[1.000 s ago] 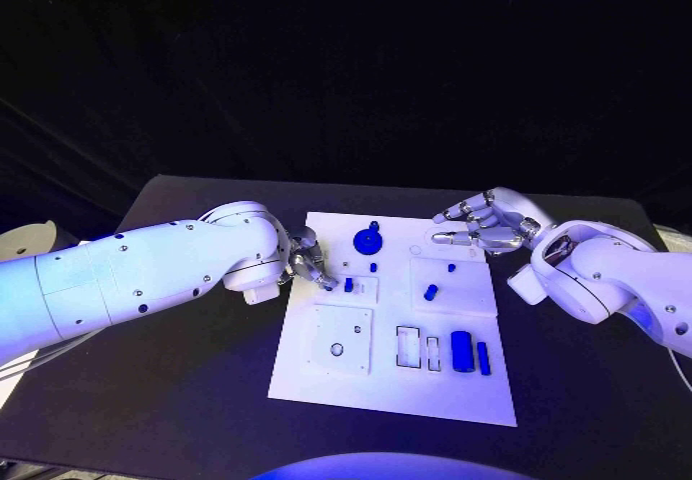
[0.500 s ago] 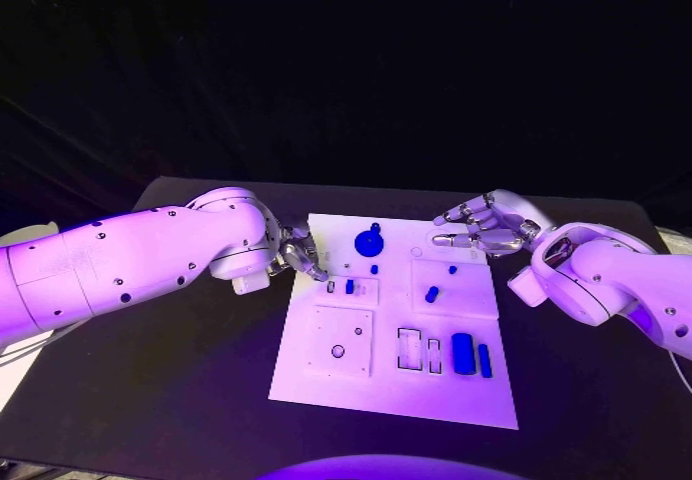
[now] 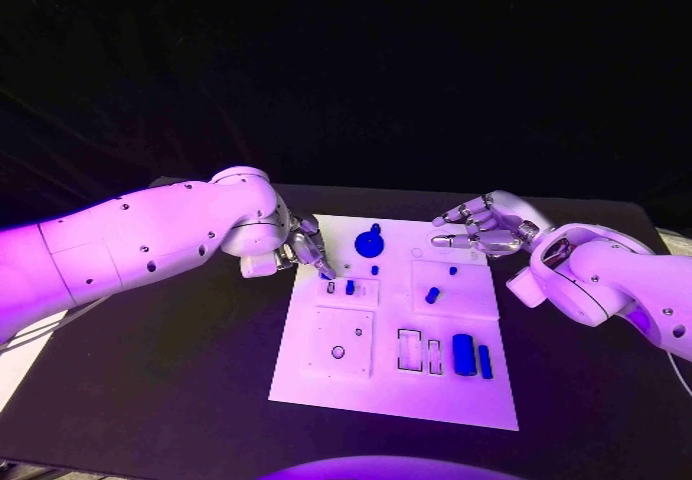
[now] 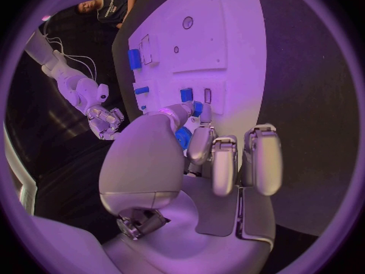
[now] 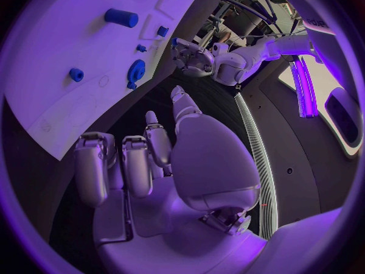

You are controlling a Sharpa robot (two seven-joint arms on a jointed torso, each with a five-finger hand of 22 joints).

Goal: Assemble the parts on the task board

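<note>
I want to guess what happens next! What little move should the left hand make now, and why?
Probably lower the left hand a little toward the task board. It seems to pinch a small blue part just above the board's left edge, close to the small slotted plate, where one slot looks unfilled. The right hand hovers apart, holding nothing.

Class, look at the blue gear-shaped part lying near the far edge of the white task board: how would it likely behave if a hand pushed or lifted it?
The blue gear-shaped part lies flat, so a push would probably slide it across the white task board rather than roll it. It looks like rigid plastic, likely light. Its low profile may make pinching it awkward.
</note>
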